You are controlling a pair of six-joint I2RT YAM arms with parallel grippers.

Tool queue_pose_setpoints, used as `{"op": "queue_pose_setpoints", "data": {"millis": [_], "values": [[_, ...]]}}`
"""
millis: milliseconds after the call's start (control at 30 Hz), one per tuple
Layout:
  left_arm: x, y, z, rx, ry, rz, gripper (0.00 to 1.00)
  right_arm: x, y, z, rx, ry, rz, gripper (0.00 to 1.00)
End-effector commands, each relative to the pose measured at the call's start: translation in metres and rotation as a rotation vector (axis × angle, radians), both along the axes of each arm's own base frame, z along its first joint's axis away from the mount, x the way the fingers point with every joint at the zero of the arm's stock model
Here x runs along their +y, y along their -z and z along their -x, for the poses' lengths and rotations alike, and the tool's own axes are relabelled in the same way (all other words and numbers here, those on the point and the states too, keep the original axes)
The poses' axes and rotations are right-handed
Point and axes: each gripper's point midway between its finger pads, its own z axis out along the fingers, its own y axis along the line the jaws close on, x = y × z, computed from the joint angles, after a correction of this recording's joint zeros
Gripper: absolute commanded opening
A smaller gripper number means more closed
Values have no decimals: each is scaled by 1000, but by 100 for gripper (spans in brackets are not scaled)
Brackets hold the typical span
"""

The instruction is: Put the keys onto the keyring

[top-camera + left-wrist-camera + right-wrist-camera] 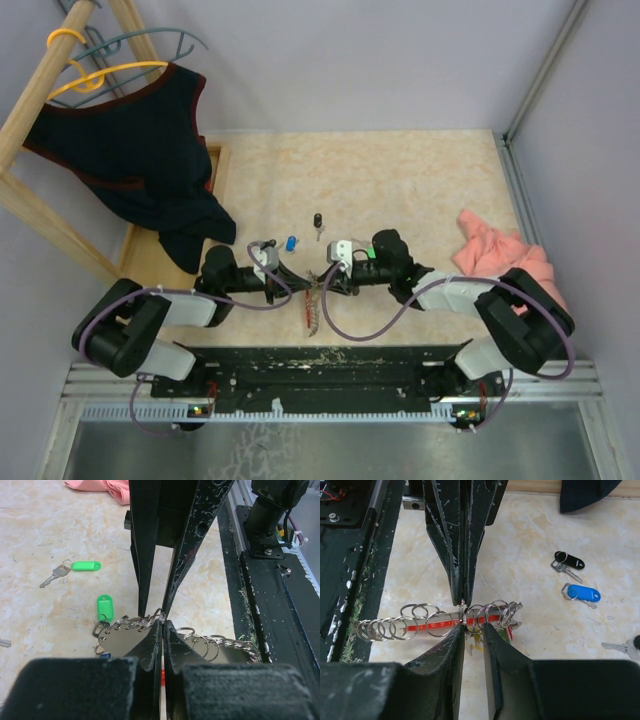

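The keyring [432, 625], a red band hung with several steel split rings, is held up above the table near its front edge, also in the top view [311, 306] and the left wrist view [210, 645]. My left gripper [164, 623] is shut on one split ring at the loop's middle. My right gripper [473, 628] faces it with its jaws apart, straddling the rings; one finger touches a ring. Small keys with yellow, green and red heads hang under the loop [501, 630]. A blue key [582, 593] and a black key [568, 560] lie loose. A green key [82, 566] lies apart.
A black metal rail [330, 365] runs along the near edge just beside the keyring. A pink cloth [500, 258] lies at the right. A black garment [140, 150] hangs on a wooden rack at the back left. Another green tag [104, 606] lies by the loop's end.
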Motion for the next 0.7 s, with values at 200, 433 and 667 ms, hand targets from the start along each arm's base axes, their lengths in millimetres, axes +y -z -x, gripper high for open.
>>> {"op": "queue_pose_setpoints", "data": {"millis": [200, 433, 667], "values": [[-5, -16, 4, -57, 65, 34, 2, 18, -22, 0, 24, -64, -57, 0], [-5, -18, 7, -67, 87, 37, 2, 16, -22, -6, 226, -24, -43, 0], [-4, -18, 8, -71, 86, 35, 2, 17, -15, -17, 403, 76, 51, 0]]}}
